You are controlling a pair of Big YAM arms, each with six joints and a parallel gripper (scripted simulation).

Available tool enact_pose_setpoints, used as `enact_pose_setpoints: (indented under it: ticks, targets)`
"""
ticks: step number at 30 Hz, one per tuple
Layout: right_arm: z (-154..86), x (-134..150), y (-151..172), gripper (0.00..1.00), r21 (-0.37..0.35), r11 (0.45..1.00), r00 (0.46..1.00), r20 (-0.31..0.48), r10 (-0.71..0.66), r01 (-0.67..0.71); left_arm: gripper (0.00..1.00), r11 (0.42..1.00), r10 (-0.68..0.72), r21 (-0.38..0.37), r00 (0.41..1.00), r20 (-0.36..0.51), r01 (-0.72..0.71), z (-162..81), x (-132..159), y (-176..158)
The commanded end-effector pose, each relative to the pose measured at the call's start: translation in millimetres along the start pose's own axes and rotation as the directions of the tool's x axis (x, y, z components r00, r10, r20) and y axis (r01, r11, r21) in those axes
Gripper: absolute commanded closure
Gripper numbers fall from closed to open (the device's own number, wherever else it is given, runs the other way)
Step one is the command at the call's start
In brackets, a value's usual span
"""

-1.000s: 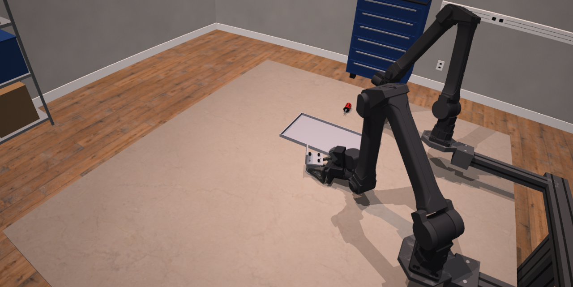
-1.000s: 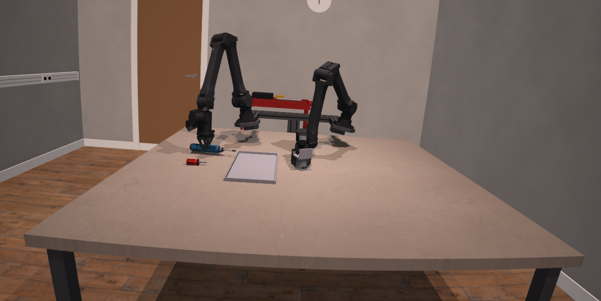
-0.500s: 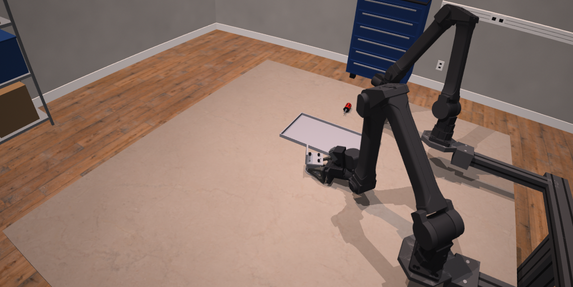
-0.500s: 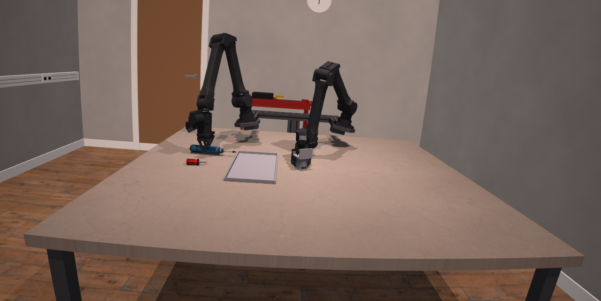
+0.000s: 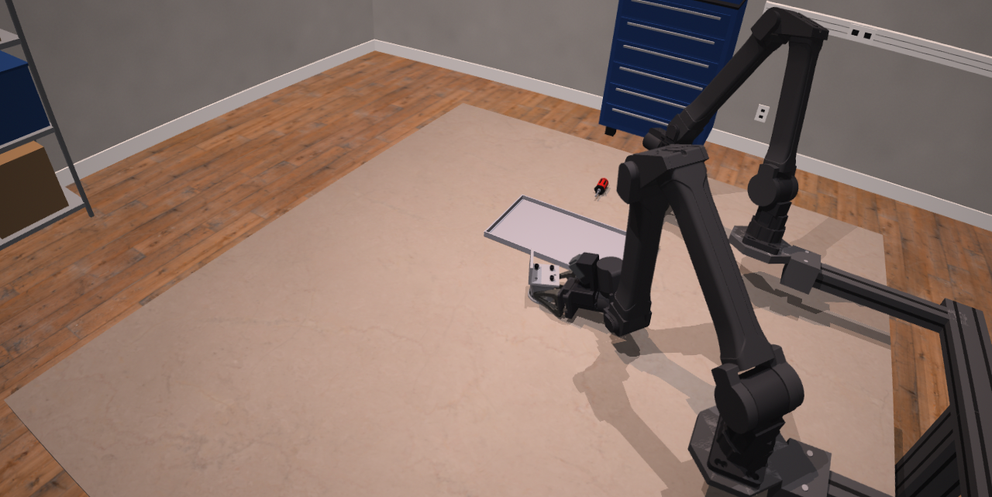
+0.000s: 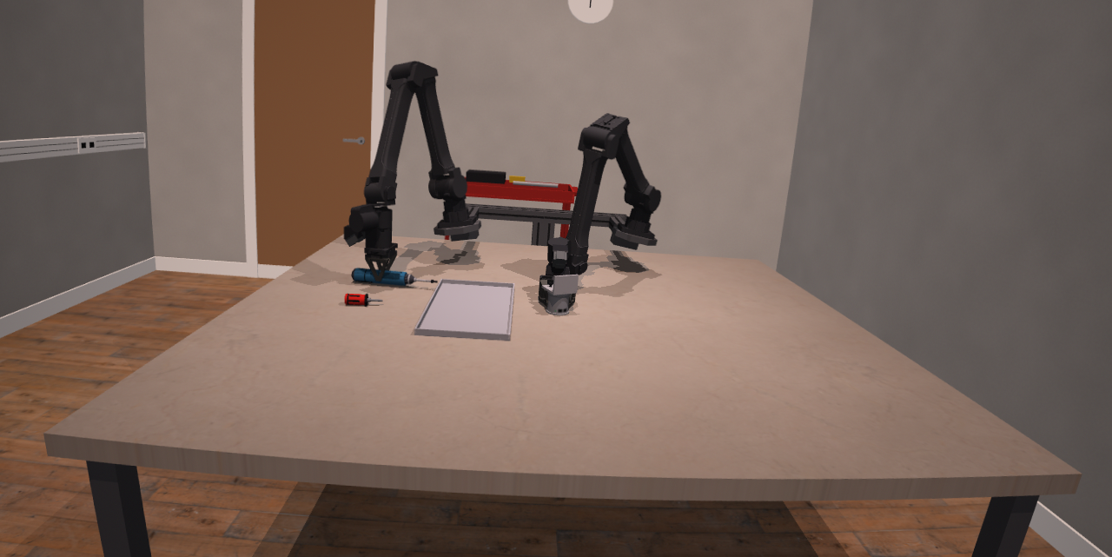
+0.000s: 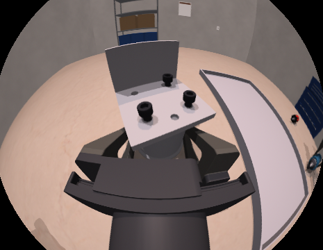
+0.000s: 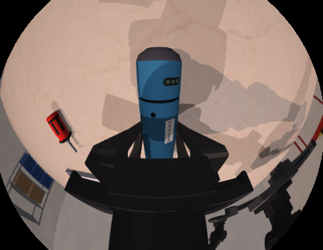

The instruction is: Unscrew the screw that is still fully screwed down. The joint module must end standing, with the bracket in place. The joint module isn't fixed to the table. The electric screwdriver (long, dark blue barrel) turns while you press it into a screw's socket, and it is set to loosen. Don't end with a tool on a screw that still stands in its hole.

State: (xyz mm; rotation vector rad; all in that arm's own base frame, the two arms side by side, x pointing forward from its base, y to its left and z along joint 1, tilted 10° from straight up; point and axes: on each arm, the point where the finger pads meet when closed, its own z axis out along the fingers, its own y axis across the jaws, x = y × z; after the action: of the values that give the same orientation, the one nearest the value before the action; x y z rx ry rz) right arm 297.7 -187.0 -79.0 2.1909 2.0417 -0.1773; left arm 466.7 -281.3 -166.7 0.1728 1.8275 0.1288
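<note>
- Jaws of the left gripper stand a bit over half open, closed round the joint module.
- Jaws of the right gripper stand somewhat under half open, with the electric screwdriver between them.
- Counts: two grippers, one module, one bracket, one tray, two screwdrivers, three black screws and two visible round openings in the bracket.
- In the exterior view, the module stands just right of the tray, a narrow gap between them, well in from the table edges.
- Left of the tray, the electric screwdriver lies level, its bit reaching near the tray's far left corner; the red screwdriver lies on the table nearby.
- More tabletop spreads from the tray's near rim to the near edge.
- Upright grey module, pale L-shaped bracket on top, one flange rising. All three socket heads look raised; whether any is fully down, I cannot tell.
</note>
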Motion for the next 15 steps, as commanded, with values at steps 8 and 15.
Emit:
enact_pose_setpoints:
  ticks: [8,15]
  targets:
    - [-5.5,-5.1,5.3,0.58,-0.025,1.000,1.000,0.007,-0.009,0.009,0.41,1.000,-0.008,0.002,1.000,0.014,0.008,2.5,-6.4,-3.4]
    - [-3.4,-3.7,6.9,0.58,-0.018,1.000,1.000,0.006,-0.005,0.005,0.41,1.000,-0.008,0.002,1.000,0.014,0.008,2.5,-6.4,-3.4]
